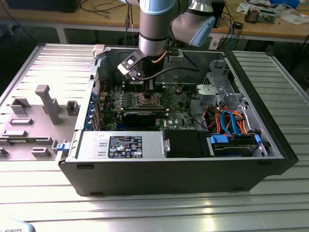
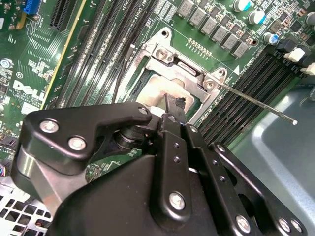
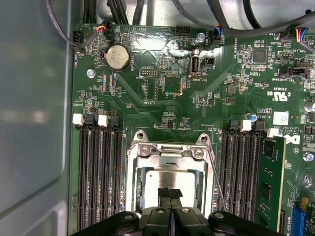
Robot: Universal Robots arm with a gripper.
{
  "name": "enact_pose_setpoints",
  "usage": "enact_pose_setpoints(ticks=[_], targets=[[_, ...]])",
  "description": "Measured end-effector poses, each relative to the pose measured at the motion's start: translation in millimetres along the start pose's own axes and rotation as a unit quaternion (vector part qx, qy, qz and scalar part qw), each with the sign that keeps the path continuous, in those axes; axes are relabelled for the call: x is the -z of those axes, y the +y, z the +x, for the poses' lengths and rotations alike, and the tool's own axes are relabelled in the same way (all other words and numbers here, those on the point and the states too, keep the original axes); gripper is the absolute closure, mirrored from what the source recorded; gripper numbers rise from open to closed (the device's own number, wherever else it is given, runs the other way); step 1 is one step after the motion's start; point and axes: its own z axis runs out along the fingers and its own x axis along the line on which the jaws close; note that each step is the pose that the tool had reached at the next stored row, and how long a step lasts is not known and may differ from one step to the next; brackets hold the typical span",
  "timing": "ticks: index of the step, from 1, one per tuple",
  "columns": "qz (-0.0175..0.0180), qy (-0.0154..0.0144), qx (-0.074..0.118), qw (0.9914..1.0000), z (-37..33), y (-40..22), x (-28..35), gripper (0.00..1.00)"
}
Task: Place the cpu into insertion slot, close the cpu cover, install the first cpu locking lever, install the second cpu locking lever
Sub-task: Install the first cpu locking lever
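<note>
The insertion slot (image 1: 145,100) sits mid-board on the green motherboard (image 1: 178,105) inside the open computer case. In both wrist views the cpu (image 3: 160,178) (image 2: 156,92) lies in the slot, its dull silver top showing through the window of the cpu cover (image 3: 170,151) (image 2: 178,60), which lies flat over it. My gripper (image 3: 171,193) (image 2: 175,104) (image 1: 145,93) is shut, its black fingertips together right at the chip's top. One thin locking lever (image 2: 256,105) (image 3: 216,179) juts free beside the socket, unlatched. The gripper body hides the near part of the socket.
Rows of black memory slots (image 3: 98,177) flank the socket, with one green memory module (image 3: 270,182) seated. A coin battery (image 3: 118,56) and cables (image 3: 147,10) lie beyond. The grey case wall (image 3: 34,108) stands close on one side. Drive bays and blue cables (image 1: 231,125) fill the exterior view's right.
</note>
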Motion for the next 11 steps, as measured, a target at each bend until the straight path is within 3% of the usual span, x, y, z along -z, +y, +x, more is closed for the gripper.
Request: enact_pose_setpoints(ticks=[3, 11], targets=[[0.0000, 0.0002, 0.000, 1.00000, 0.1, -0.1, 2.9, 0.89], [-0.0001, 0.0003, 0.000, 1.00000, 0.1, -0.1, 3.4, 0.89]])
